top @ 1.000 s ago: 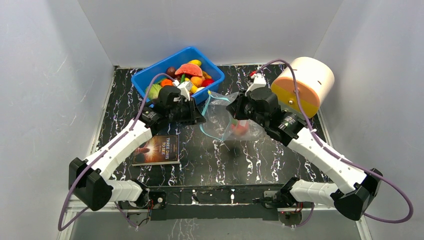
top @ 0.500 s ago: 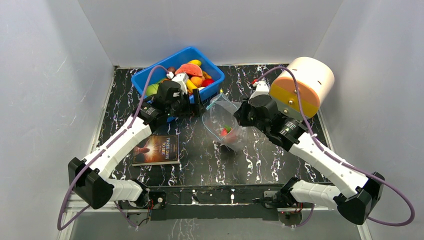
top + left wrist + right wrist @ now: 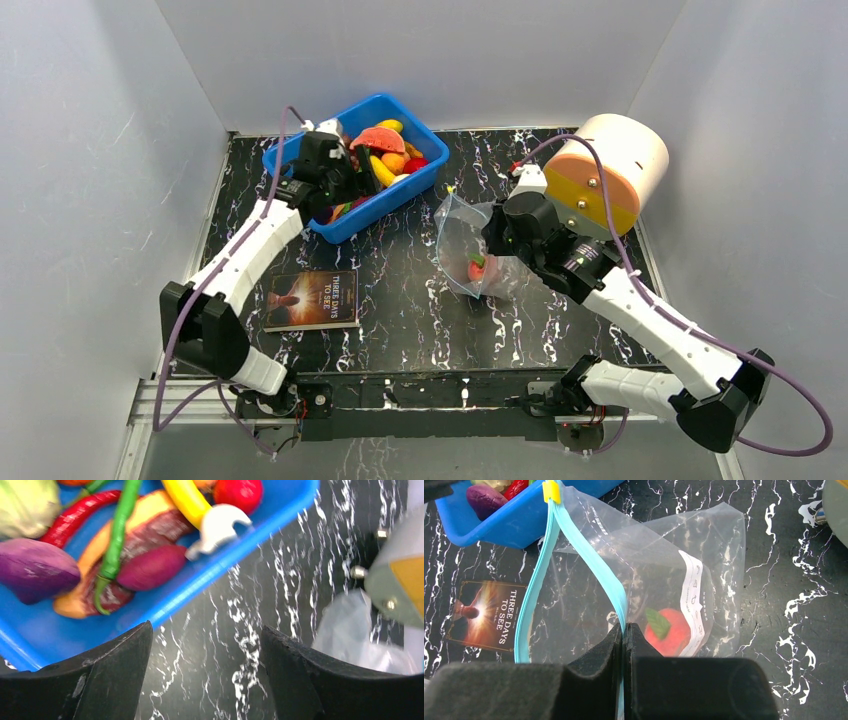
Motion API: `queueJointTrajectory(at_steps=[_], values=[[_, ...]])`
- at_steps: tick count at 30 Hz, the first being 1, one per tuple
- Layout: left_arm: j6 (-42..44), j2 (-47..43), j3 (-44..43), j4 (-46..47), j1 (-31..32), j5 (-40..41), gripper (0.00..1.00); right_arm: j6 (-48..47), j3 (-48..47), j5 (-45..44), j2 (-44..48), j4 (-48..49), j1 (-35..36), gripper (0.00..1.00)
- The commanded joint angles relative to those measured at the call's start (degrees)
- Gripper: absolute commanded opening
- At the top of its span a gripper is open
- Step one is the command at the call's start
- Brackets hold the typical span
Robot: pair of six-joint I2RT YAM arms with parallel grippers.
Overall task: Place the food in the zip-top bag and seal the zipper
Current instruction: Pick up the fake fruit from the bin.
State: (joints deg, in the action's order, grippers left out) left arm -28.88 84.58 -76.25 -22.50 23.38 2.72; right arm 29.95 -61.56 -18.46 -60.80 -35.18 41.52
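Observation:
The zip-top bag [image 3: 462,245] hangs at mid-table with its mouth gaping. My right gripper [image 3: 624,628] is shut on the zipper [image 3: 538,582], a blue-green strip with a yellow slider. A peach with a green leaf [image 3: 670,631] lies inside the bag. The other food fills the blue bin [image 3: 400,190]: watermelon slice [image 3: 378,138], purple vegetables [image 3: 35,572], green bean [image 3: 117,540] and banana [image 3: 187,497]. My left gripper [image 3: 206,628] is open and empty, hovering over the bin's near rim [image 3: 210,570], left of the bag. From above the left gripper [image 3: 348,200] sits over the bin.
A paperback book [image 3: 313,298] lies flat at the front left. A large pink and orange cylinder [image 3: 605,170] stands at the back right, close behind my right arm. Grey walls close in three sides of the black marbled table [image 3: 420,320].
My left gripper opened at the bag's mouth, then swung back and left over the blue bin. The bag, still hanging from my right gripper, shifted slightly right.

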Motion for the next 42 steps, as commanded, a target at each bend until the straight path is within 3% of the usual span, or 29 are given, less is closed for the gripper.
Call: queueJointTrajectory(at_steps=[1,10,14,21,27,37,42], values=[[-3.02,1.22,-1.78,5.33,-4.21,-3.85,0.76,-1.04,-3.02,-1.75,2.15,0.51,0.06,0.0],[-15.68,5.3,2.01,19.29,-8.49,-4.49,0.66,0.76,-2.13,1.33,4.29,1.27,0.07,0.0],[-21.17,11.43,-0.55,21.92,-10.5,-9.98,0.65,0.74,-2.42,1.87,4.84,1.61,0.08,0.0],[-28.39,21.79,-3.74,30.68,-11.68,-10.52,0.53,-0.97,-3.83,2.53,3.88,2.56,0.06,0.0],[-32.67,29.28,-6.64,40.27,-11.89,-10.3,0.58,-1.62,-4.4,4.98,2.25,4.55,0.07,0.0],[-42.23,37.81,-7.11,54.97,-11.93,-7.96,0.53,-3.02,-5.57,6.61,-1.0,7.21,0.06,0.0],[-44.55,42.98,-12.28,55.88,-11.84,-9.98,0.52,-3.93,-6.13,5.78,-1.55,7.23,0.06,0.0]])
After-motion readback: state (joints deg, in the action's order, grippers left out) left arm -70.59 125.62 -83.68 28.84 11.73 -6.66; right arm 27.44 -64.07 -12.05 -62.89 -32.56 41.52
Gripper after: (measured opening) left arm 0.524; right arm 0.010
